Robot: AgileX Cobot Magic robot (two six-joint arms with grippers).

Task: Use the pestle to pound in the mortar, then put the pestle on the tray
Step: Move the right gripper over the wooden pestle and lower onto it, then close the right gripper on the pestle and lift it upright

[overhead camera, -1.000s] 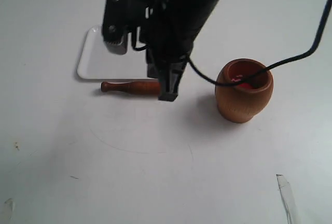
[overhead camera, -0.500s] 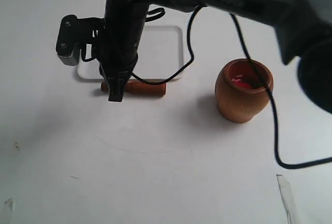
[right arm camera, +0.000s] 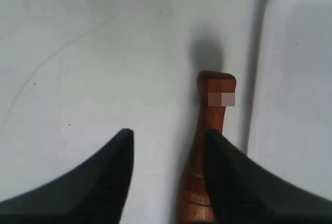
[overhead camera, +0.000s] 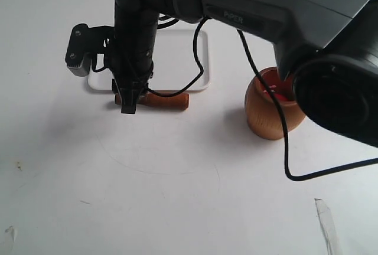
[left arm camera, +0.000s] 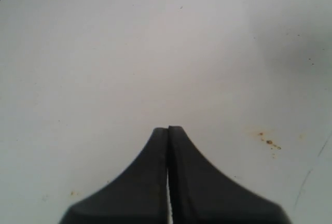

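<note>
Two grippers are showing, and only one is working. The right gripper (right arm camera: 167,133), jaws partly open and holding nothing, is hanging low over the thin, knobbed end of the pestle (right arm camera: 207,117). The arm is reaching across the middle to get there. The left gripper (left arm camera: 168,130), fingers pressed together on nothing, is idling over bare table (overhead camera: 177,196), well away from the action.

One pestle is lying flat on the table, just beside the near rim of the one white tray (overhead camera: 177,60). One mortar (overhead camera: 269,116) is standing upright, well apart to the side.

The risk is sitting between the jaws. In the right wrist view the pestle is not lying centred in the gap but is crowding one finger, which is partly covering it. A descent from here is likely to bring that finger down on the wood instead of beside it. Being round, the club could also roll or skid toward the tray rim as the jaws close.

A pinch at the narrow neck is also leaving the thick, heavy end unsupported. Once lifted, the pestle could swing down or slip free before reaching the mortar.

One black cable (overhead camera: 284,149) is crossing in front of the mortar in the exterior view. Whether it is touching cannot be told, but it could drag on the cup during the carry.
</note>
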